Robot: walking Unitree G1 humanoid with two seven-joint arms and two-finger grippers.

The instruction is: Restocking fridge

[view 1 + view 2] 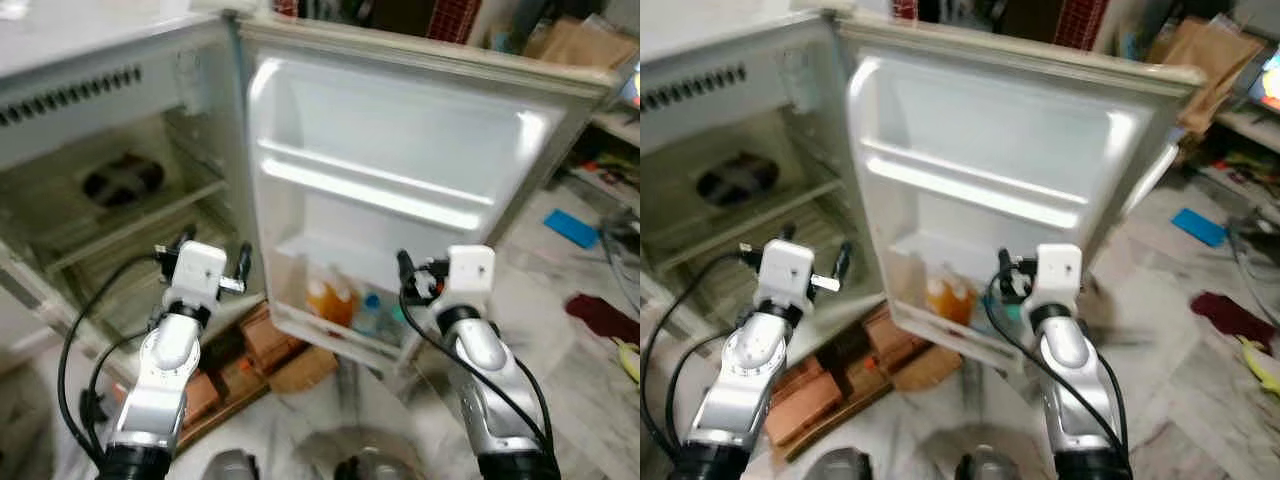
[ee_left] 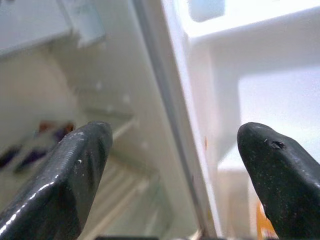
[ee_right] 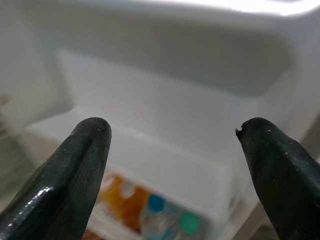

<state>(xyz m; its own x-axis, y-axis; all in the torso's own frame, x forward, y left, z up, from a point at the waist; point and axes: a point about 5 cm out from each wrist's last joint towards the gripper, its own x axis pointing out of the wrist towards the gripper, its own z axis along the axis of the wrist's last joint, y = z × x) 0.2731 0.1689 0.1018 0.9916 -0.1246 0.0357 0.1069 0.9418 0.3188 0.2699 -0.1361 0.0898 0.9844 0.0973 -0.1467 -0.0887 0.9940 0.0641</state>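
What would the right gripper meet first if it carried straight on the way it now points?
Probably the fridge door's inner wall, above the lower door shelf holding bottles. The right gripper has open, empty jaws; depth is unclear.

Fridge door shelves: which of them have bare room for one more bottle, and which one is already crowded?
The upper door shelf and the middle shelf below it look bare. The bottom door bin is crowded: orange bottles on its hinge side, blue-capped bottles beside them.
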